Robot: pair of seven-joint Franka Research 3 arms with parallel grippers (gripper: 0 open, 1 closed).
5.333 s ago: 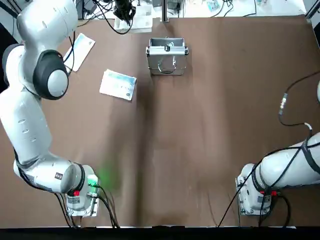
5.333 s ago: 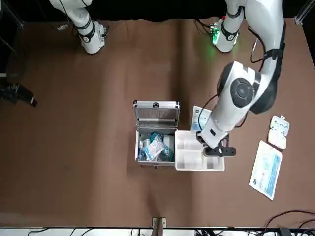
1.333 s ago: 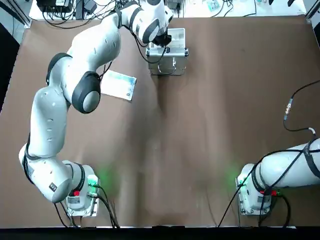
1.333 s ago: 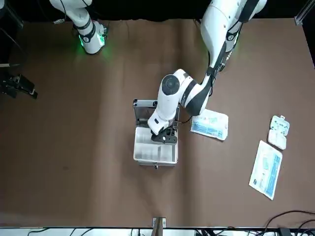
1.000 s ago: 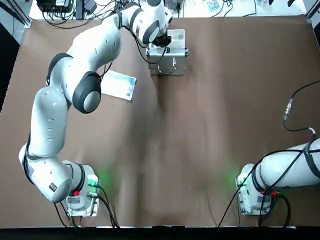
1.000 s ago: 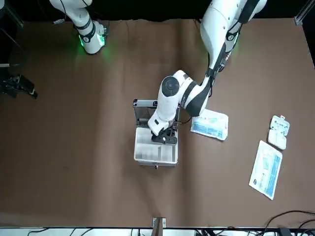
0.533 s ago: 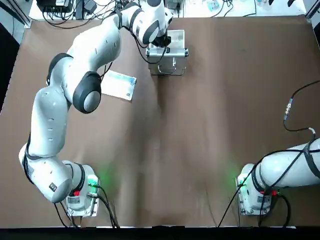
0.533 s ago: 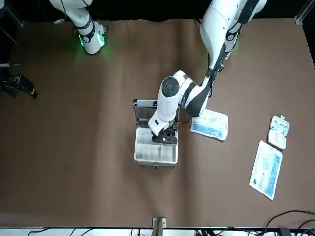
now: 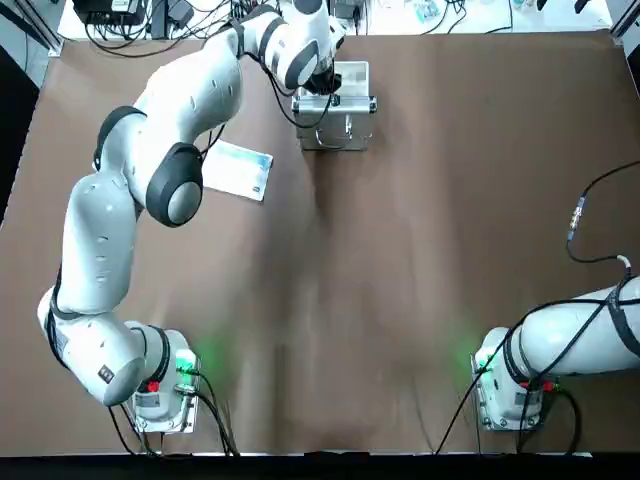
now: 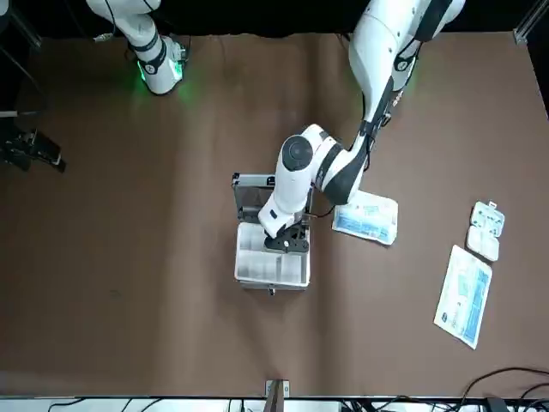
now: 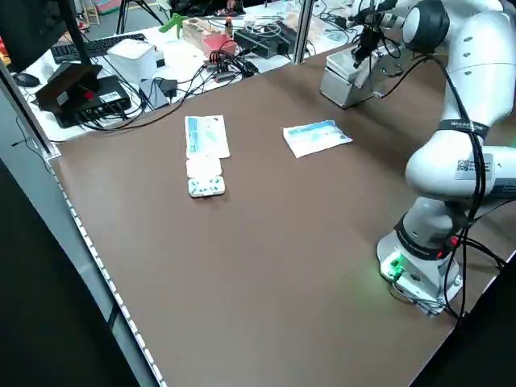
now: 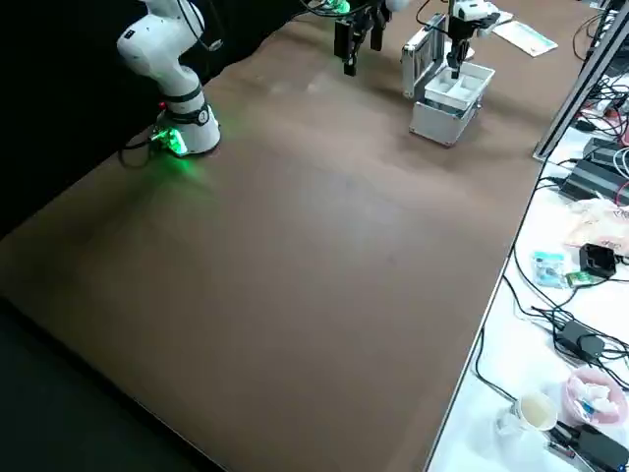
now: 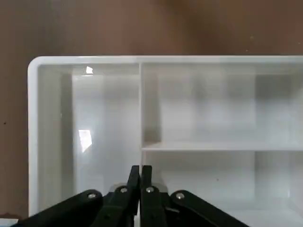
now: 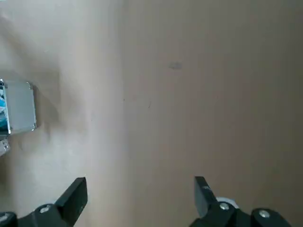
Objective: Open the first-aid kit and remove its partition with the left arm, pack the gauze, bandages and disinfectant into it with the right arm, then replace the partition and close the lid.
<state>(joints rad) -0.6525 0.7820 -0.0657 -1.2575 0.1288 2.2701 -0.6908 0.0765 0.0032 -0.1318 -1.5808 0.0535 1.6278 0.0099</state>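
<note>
The silver first-aid kit (image 10: 243, 257) (image 9: 334, 108) stands at the far middle of the table. Its lid (image 10: 257, 196) is upright and open on the robot's side. The white partition (image 10: 268, 263) (image 13: 189, 104) sits in the top of the case and covers what lies below. My left gripper (image 10: 287, 242) (image 13: 140, 174) reaches down at the partition's inner divider, fingers pinched on a thin wall of it. My right gripper (image 12: 357, 41) (image 14: 139, 198) hangs open over bare table, apart from the kit. Gauze, bandages and disinfectant are hidden.
A blue-white packet (image 10: 365, 216) (image 9: 237, 170) lies beside the kit on the left arm's side. Farther out lie a long flat packet (image 10: 464, 296) and a white blister pack (image 10: 485, 230). Cables and boxes (image 11: 201, 48) crowd the bench past the table's far edge.
Over the last second nothing has visibly shifted. Five seconds ago the partition hung from my left gripper beside the open case with packets showing inside; now it sits in the case.
</note>
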